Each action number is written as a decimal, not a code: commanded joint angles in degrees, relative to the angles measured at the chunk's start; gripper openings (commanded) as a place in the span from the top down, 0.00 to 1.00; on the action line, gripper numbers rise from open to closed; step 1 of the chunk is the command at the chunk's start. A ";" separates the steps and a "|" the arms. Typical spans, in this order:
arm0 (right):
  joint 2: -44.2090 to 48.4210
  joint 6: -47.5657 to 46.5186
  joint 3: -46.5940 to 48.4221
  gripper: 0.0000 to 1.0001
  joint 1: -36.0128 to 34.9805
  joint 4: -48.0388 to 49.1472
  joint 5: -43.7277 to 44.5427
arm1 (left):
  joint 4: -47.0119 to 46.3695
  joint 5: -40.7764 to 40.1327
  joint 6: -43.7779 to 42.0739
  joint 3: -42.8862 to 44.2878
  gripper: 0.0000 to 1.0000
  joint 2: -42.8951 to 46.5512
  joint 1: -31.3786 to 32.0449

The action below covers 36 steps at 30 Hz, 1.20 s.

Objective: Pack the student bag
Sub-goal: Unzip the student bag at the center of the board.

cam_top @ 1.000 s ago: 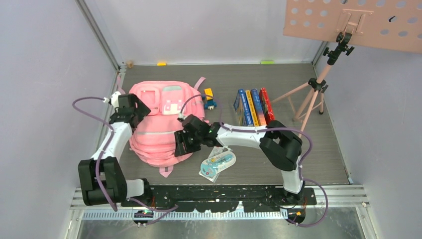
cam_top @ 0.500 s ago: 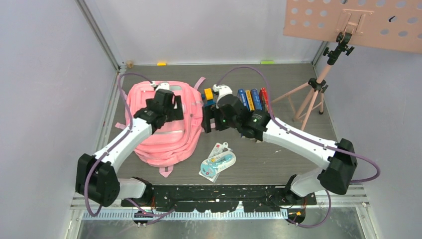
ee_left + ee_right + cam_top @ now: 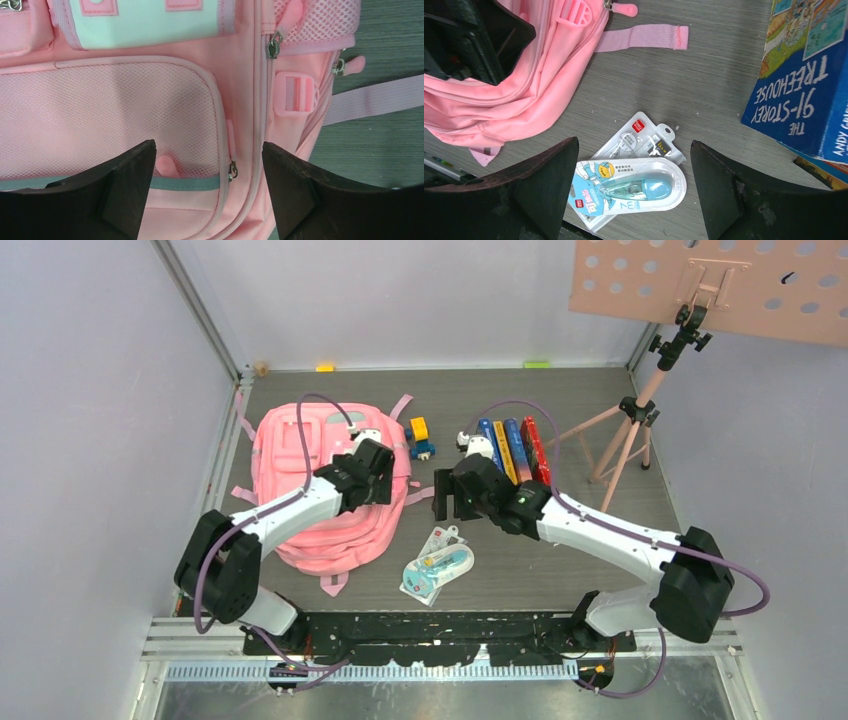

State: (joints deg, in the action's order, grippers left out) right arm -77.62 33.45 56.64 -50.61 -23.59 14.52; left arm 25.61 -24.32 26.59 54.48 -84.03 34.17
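The student bag [image 3: 300,455] lies flat at the left of the table, pink with a mesh front pocket [image 3: 110,115] and a zip pull [image 3: 231,171]. My left gripper [image 3: 383,478] hangs open over the bag's right side. In the left wrist view, its fingers [image 3: 295,190] straddle the pocket's corner and hold nothing. My right gripper [image 3: 446,496] is open and empty above the bare table between the bag and the books. In the right wrist view, a blue correction-tape pack [image 3: 629,187] lies below its fingers [image 3: 729,190].
A row of books [image 3: 510,452] stands right of the bag, the nearest blue one [image 3: 801,100] beside my right gripper. A yellow-and-blue toy [image 3: 421,437] sits behind the bag's strap [image 3: 644,37]. A second clear pack [image 3: 644,137] lies under the tape pack. A music stand [image 3: 640,410] fills the back right.
My left gripper has moved right across the bag to its right side. My right gripper has shifted right and farther back, closer to the toy.
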 commanded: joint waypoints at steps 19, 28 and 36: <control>8.66 -5.03 -4.53 0.10 -0.19 8.17 -0.65 | 11.09 0.45 -8.83 5.73 1.00 0.05 0.46; 1.80 -9.69 0.15 0.05 1.61 11.29 -9.89 | 24.68 7.32 -14.80 15.32 1.00 6.16 0.38; -6.49 -8.10 0.32 0.08 4.20 21.74 -23.72 | 22.50 7.78 -18.76 12.39 1.00 7.89 -0.58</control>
State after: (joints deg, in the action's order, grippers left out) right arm -81.14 25.58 54.68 -46.72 -9.89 -1.50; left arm 50.37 -17.39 11.35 67.55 -79.40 34.11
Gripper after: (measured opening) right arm 0.940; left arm 0.048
